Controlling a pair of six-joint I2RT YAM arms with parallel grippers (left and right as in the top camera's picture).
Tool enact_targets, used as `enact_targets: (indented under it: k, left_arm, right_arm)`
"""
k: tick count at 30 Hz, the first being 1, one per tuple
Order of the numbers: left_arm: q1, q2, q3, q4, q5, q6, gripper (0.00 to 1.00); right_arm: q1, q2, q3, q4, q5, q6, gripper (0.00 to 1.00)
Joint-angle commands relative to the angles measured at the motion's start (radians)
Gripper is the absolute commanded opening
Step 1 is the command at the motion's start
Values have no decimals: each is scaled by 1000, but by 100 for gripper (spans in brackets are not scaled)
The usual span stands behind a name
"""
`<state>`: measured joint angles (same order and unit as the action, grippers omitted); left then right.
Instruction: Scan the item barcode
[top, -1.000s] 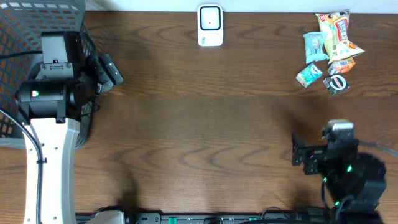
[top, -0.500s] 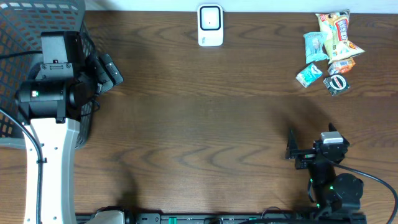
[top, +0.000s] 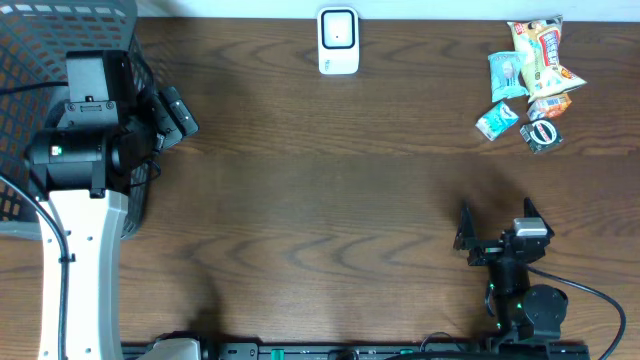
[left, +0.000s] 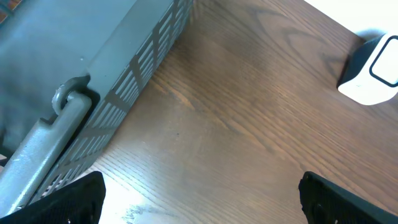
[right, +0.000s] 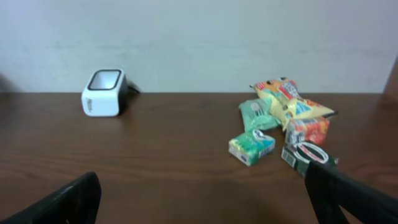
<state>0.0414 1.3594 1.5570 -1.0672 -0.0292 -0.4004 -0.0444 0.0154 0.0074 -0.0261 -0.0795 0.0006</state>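
Heap of snack packets (top: 530, 85), yellow, orange and green wrappers plus one dark pack, lies at far right corner of table (top: 320, 200). Pile well apart from right gripper (top: 495, 222), fingers spread, arm low at near edge facing it. Left gripper (top: 183, 117) also spread, beside grey basket (top: 30, 40). White scanner (top: 338, 41) far centre.

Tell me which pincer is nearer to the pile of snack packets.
Right. The right pincer hangs on the near side of the snack packets; the left pincer is far across, by the basket.
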Motion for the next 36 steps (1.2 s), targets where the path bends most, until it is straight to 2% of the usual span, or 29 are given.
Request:
enact_targets:
  k: [1,15,22,36]
  left_arm:
    - [4,-6,0,-2,-6,-9,98]
    - [4,-6,0,-2,-6,-9,98]
    - [4,-6,0,-2,-6,-9,98]
    - [4,-6,0,-2,-6,-9,98]
  right_arm:
    - [1,-10,-2,-55,47,29,99]
    - [16,3,-2,-53,58,-35,99]
    - [30,2,-2,-53,59,6,99]
    - [41,-11,-2,-49,62,2,99]
